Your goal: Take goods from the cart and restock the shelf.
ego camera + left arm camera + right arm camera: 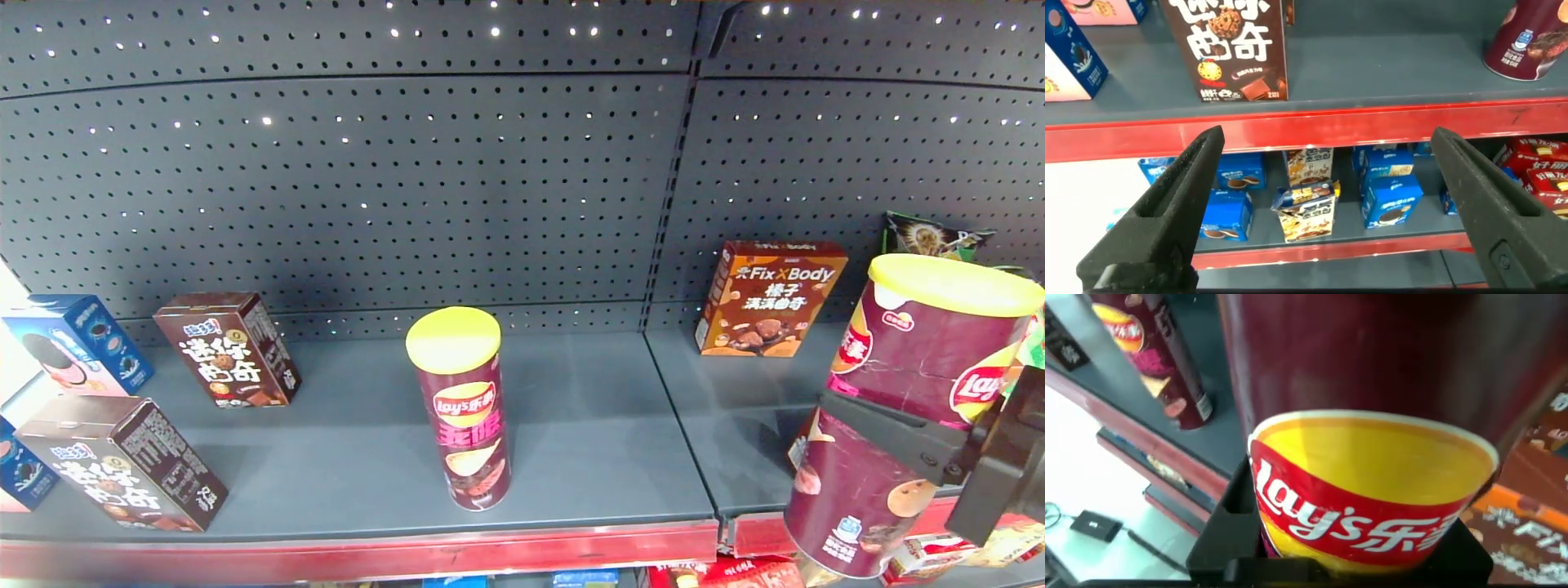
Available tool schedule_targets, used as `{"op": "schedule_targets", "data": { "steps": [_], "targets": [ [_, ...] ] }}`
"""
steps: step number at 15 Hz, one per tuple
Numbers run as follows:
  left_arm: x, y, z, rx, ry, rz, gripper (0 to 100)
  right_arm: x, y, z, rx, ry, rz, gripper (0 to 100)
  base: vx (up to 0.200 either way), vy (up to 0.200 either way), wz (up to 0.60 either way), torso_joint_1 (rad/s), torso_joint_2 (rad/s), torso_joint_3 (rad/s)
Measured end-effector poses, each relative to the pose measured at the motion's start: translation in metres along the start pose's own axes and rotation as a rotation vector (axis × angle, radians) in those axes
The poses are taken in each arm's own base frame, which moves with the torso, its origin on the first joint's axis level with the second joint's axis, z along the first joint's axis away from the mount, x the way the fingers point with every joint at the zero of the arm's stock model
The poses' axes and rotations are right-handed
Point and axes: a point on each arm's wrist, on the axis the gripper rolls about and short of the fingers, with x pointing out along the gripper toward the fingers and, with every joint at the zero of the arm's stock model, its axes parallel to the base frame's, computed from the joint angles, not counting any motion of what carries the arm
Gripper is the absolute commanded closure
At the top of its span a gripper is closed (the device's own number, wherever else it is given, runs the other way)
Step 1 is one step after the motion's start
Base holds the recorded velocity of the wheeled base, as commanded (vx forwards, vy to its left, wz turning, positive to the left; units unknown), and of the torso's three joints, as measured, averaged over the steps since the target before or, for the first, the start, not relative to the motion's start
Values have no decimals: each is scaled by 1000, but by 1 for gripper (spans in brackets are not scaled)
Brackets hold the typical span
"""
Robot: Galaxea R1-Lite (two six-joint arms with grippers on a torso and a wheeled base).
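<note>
The right gripper's (914,437) fingers clamp the can (931,351) at mid-body. The can hangs in the air just in front of the shelf's (571,425) right bay, long axis near upright, yellow lid on top and leaning slightly right. A second can (465,408) stands upright mid-shelf. The left gripper's (1327,139) fingers (1176,204) are spread and empty, level with the shelf's red front edge, below a brown box (1229,49).

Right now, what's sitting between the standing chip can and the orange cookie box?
Nothing. In the head view, the grey shelf between the standing chip can and the orange cookie box is bare.
</note>
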Motion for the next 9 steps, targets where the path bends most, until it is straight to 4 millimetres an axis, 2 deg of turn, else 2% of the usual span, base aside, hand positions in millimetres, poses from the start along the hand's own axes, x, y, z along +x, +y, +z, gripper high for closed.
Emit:
{"op": "schedule_targets", "data": {
  "steps": [2,8,9],
  "targets": [
    [0,0,0,0,0,0,0,8,-1,1,3,-11,-6,100,0,0,0,0,0,0],
    [0,0,0,0,1,0,0,21,-1,-2,3,14,-8,100,0,0,600,7,2,-2],
    [0,0,0,0,1,1,0,21,0,-4,2,21,-8,100,0,0,0,0,0,0]
  ]
}}
